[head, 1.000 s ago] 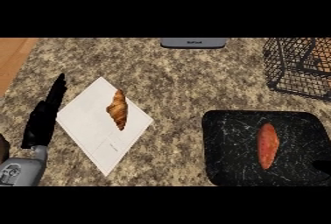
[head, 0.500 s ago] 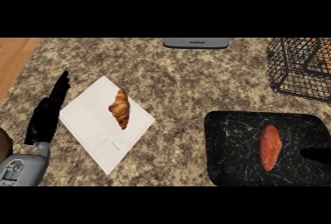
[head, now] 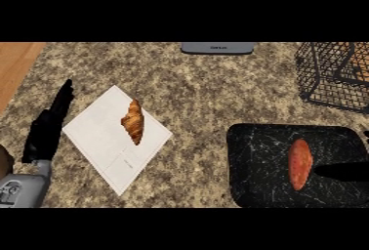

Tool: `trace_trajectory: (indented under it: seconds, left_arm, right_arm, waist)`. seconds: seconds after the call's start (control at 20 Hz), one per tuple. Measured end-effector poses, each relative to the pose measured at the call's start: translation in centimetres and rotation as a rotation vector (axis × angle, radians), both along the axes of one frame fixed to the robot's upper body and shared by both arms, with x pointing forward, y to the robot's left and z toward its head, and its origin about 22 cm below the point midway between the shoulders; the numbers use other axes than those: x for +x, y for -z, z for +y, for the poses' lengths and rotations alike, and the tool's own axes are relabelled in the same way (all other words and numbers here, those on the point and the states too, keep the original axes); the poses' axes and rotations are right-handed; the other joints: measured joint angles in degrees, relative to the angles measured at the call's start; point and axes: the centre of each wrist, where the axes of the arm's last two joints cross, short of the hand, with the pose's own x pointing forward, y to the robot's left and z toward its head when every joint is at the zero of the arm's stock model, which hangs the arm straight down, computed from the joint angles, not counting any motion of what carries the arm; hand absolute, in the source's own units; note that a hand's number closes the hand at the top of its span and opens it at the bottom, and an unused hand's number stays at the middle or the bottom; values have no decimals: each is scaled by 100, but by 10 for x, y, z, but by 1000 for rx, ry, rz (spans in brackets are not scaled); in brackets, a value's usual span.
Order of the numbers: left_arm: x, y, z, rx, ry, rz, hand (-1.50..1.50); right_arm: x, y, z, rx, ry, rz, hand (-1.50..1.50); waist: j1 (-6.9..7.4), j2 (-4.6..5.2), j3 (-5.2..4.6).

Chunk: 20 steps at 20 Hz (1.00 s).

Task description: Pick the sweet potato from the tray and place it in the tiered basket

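Speckled desk (head: 209,83) carrying black tray (head: 259,166) with sweet potato (head: 299,164) lying inside, tiered basket (head: 333,75) beyond tray, left hand (head: 49,128) well left of tray, fingers straight together, right hand (head: 346,171) just beside potato, fingers' state unclear.

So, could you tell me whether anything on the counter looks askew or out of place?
Only mildly: the white sheet under the croissant lies turned diagonal to the counter edge. The sweet potato sits normally on the tray; nothing is spilled.
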Motion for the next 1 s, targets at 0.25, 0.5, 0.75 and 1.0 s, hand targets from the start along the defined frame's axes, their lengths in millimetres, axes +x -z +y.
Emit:
trace_trajectory:
  seconds: [0.25, 0.5, 0.75, 1.0]
  left_arm:
    - [3, -1, -2, -4, -1, 1, 0]
    - [-1, 4, -3, -4, -3, 1, 0]
    - [-6, 9, -4, -3, -3, 0, 0]
    - [-7, 9, -5, -3, -9, -2, 0]
  right_arm:
    - [4, 7, 15, -48, -52, 21, -150]
    - [3, 12, 25, -99, -86, 36, -150]
    - [10, 20, 31, -124, -96, 37, -150]
    - [10, 30, 33, -112, -93, 65, -150]
  waist:
    - [-22, 0, -2]
    - [-32, -7, -5]
    - [-16, -5, -3]
    - [-41, -8, -2]
